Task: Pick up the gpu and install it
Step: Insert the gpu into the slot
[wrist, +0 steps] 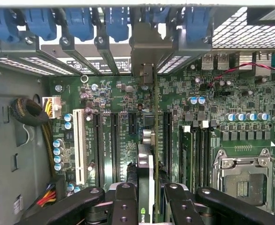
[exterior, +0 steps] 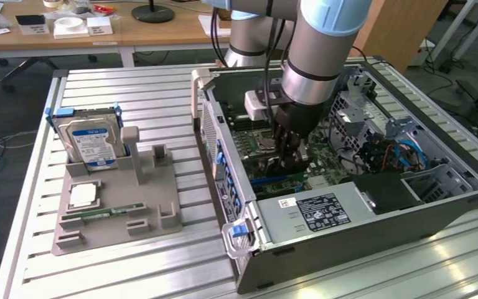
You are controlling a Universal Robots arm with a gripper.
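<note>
The end effector (exterior: 289, 167) sits inside the open computer case (exterior: 372, 218), clamped on the gpu (wrist: 147, 187), which stands on edge over the motherboard (wrist: 128, 93). To its exterior view's left, well apart on the surface (exterior: 139, 261), a holder tray (exterior: 119, 208) carries the hard drive (exterior: 91, 142).

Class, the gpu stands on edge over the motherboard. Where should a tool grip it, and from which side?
Pinch the two flat faces of the gpu near its top edge, coming from above through the open side of the case. It is thin and upright, and its lower edge faces the slots. The tool grips it so.
</note>
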